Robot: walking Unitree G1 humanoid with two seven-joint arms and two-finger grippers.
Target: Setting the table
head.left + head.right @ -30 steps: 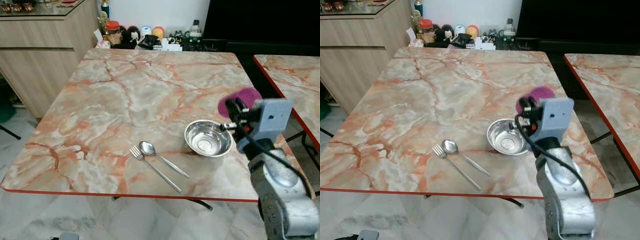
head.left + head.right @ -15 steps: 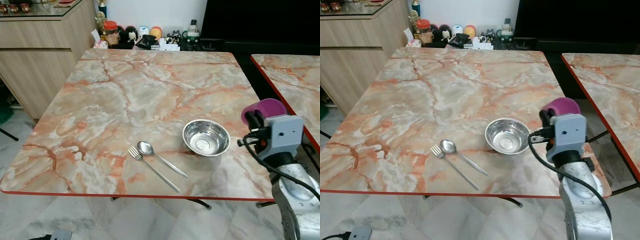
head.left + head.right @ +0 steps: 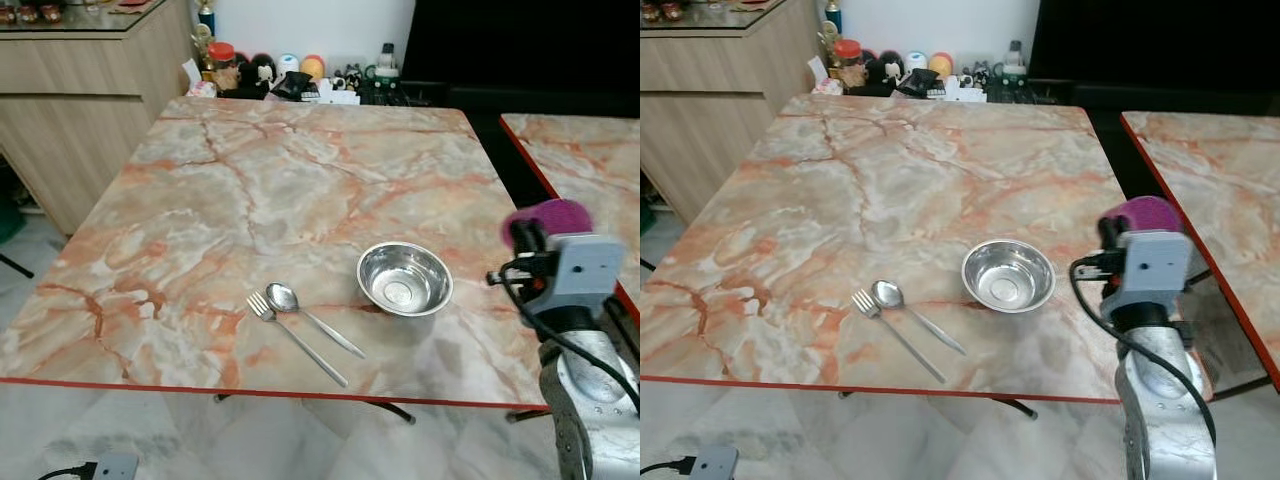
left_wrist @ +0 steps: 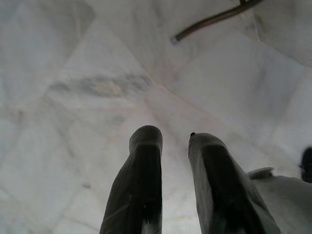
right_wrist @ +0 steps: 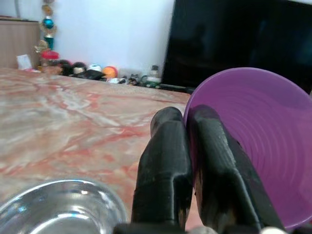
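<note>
Purple cup (image 5: 253, 146) pinched by its rim in my right claw (image 5: 187, 146), the two black fingers (image 5: 163, 165) pressed close together with the cup wall between them. Cup and claw sit raised beside the right edge of the marble tabletop (image 3: 250, 190), near its front corner, with the cup's open mouth turned sideways.

Steel bowl (image 3: 404, 278) resting on the tabletop just left of my right claw, upright and apart from the cup. Spoon (image 3: 310, 316) and fork (image 3: 295, 337) lying side by side to the left of the bowl, close to the front edge, their handles angled toward the front right; the heads are nearly touching.

Second marble tabletop (image 3: 570, 150) to the right, separated by a dark gap. Wooden cabinet (image 3: 80, 110) at the far left. Row of small jars and ornaments (image 3: 290, 75) behind the far edge, against the white wall.

My left claw (image 4: 175, 141) hangs over the pale tiled floor (image 4: 97, 73), its fingers slightly parted and holding nothing.
</note>
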